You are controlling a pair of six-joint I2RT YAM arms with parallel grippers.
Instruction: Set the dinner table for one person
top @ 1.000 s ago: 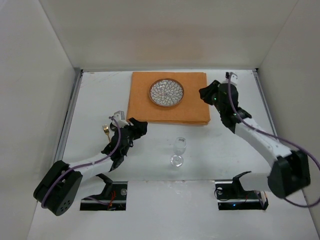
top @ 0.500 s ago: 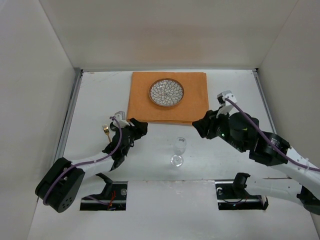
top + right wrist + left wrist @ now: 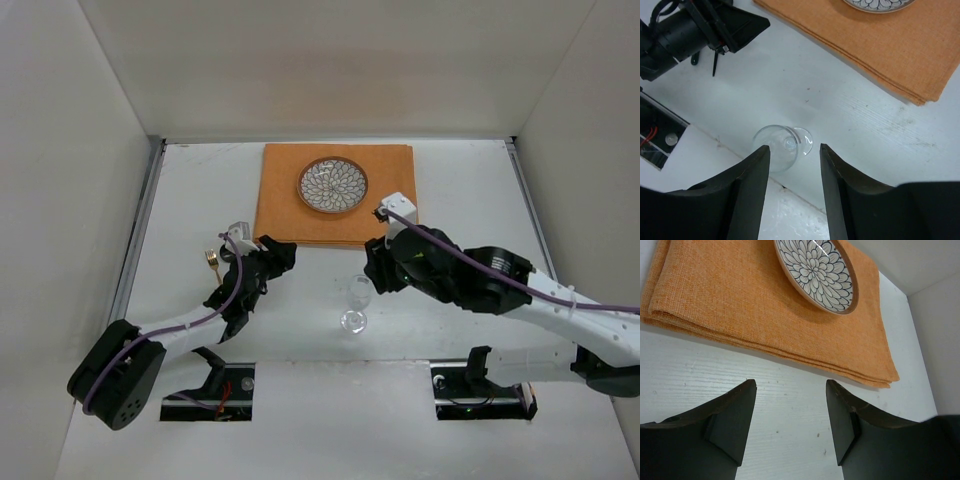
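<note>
Right hand (image 3: 794, 149) is spread, hovering over the clear stemmed wine glass (image 3: 781, 145), which stands on the flat matte white counter (image 3: 470, 190) just near of the orange woven cloth mat (image 3: 290, 215). Centre fingers on the bowl, descend straight, close gently: thin glass, probably tips easily. Left hand (image 3: 790, 390) is spread and empty.

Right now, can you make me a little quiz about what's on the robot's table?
1. True or false: the plate sits on the orange mat.
2. The glass stands: A on the plate, B on the orange mat, C on the bare dinner table.
3. Fill in: the left gripper is open and holds ____.

Key: 1 true; 2 C; 3 nothing.
</note>
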